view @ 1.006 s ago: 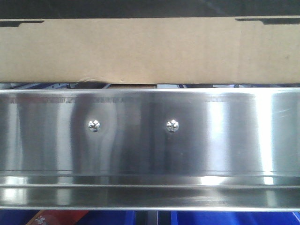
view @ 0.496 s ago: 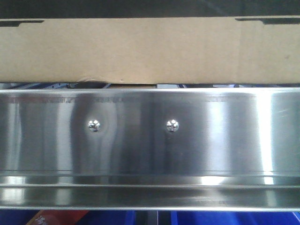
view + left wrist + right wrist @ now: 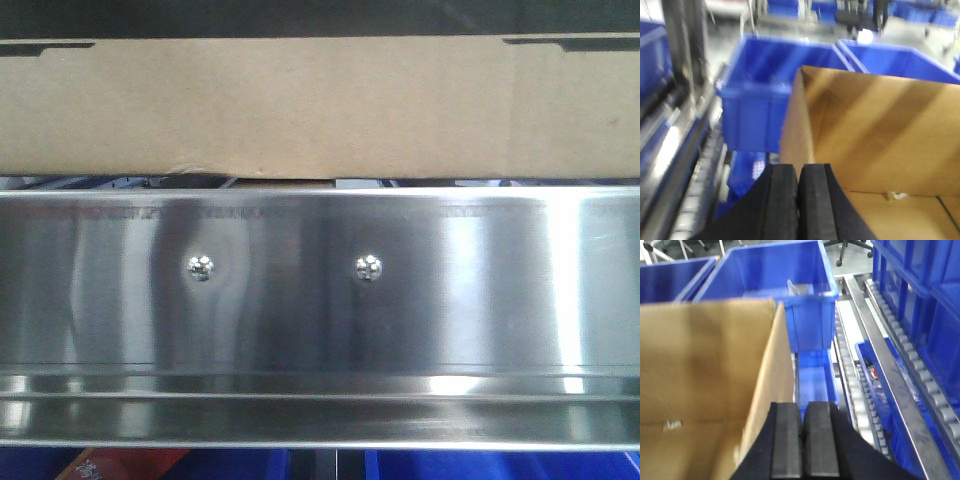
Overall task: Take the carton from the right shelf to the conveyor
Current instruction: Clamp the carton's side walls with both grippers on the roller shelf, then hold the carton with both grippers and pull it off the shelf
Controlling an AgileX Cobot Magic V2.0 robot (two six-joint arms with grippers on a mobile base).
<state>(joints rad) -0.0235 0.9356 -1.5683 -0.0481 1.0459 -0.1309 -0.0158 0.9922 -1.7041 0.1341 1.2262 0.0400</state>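
Observation:
The carton (image 3: pixel 320 105) is a brown cardboard box, its lower front face filling the top of the front view just above the right shelf's steel rail (image 3: pixel 320 300) with two screws. In the left wrist view the open carton (image 3: pixel 880 130) lies to the right, and my left gripper (image 3: pixel 799 200) is shut on the top edge of its left wall. In the right wrist view the carton (image 3: pixel 705 365) lies to the left, and my right gripper (image 3: pixel 802 440) is shut at the top edge of its right wall. The conveyor is out of view.
Blue plastic bins stand behind the carton (image 3: pixel 770 85) (image 3: pixel 775 285). Roller tracks run along the far left of the left wrist view (image 3: pixel 695 190) and the right of the right wrist view (image 3: pixel 910 355). More blue bins (image 3: pixel 925 285) are stacked at the right.
The black mark at the carton's top left edge still reaches just as far right in the front view. The rail and the carton's bottom edge stay put.

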